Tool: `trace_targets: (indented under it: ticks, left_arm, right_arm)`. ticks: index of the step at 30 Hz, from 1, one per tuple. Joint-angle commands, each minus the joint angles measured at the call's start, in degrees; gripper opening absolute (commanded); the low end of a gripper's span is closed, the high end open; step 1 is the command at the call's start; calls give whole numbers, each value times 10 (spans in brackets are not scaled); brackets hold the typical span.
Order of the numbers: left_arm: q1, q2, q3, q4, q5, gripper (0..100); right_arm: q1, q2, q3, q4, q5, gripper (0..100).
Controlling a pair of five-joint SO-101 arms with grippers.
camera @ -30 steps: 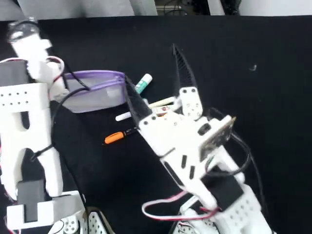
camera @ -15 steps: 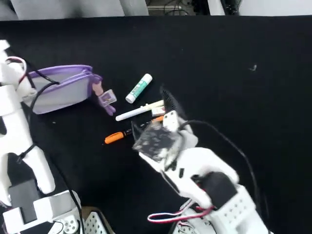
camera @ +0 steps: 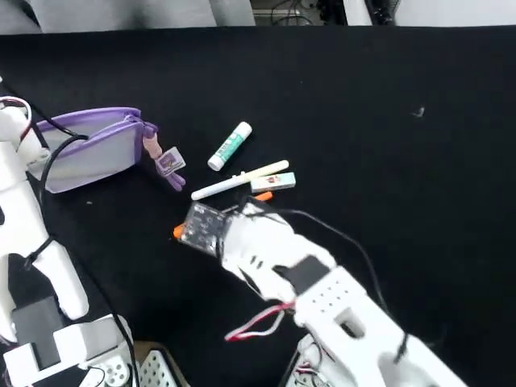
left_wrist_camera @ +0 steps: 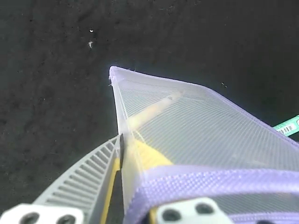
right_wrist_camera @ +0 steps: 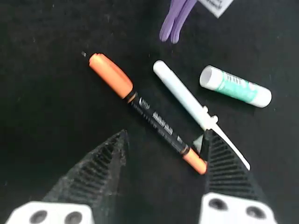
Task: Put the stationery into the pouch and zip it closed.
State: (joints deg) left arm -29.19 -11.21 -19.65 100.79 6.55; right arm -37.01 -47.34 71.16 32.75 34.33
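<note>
The purple mesh pouch lies at the table's left, its zipper tab and tag trailing toward the middle. My left gripper is shut on the pouch's end edge; something yellow shows through the mesh. On the table lie a green glue stick, a white pen, a small eraser and an orange-and-black pen. My right gripper hangs open just above that pen, one finger on each side. The white pen and glue stick lie just beyond it.
The black table stretches bare to the right and back. The right arm's white body and cables cover the near middle. The left arm's base stands at the near left corner.
The right arm has come down almost straight over the orange pen. The left arm has drawn the pouch leftward, and the zipper tab now lies free on the table.
</note>
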Motion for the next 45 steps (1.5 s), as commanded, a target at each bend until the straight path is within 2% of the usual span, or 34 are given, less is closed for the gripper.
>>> trace_targets:
  ticks: [1, 4, 12, 22, 28, 30, 35, 38, 45]
  left_arm:
    - [-8, -4, -34, -2, -6, 29]
    - [-11, -4, -32, -11, -6, 29]
    - [-19, -3, -33, -18, -6, 29]
    - [-18, -3, -32, -30, -6, 29]
    - [-15, -3, -32, -26, -6, 29]
    - [-15, -4, -32, -25, -5, 29]
    - [-15, -8, -36, -25, -4, 29]
    - [-5, -9, -40, -16, -4, 29]
    - [70, -9, -41, 1, 0, 29]
  right_arm:
    - [2, 124, -81, -40, 25, 247]
    - [2, 226, -127, -54, 67, 247]
    - [4, 446, -271, -38, 113, 246]
    - [6, 594, -464, 119, 168, 236]
    - [6, 647, -539, 198, 169, 7]
    - [7, 642, -538, 201, 167, 31]
    - [17, 568, -513, 214, 165, 11]
    - [38, 473, -479, 214, 162, 11]
    - [113, 182, -444, 214, 88, 11]
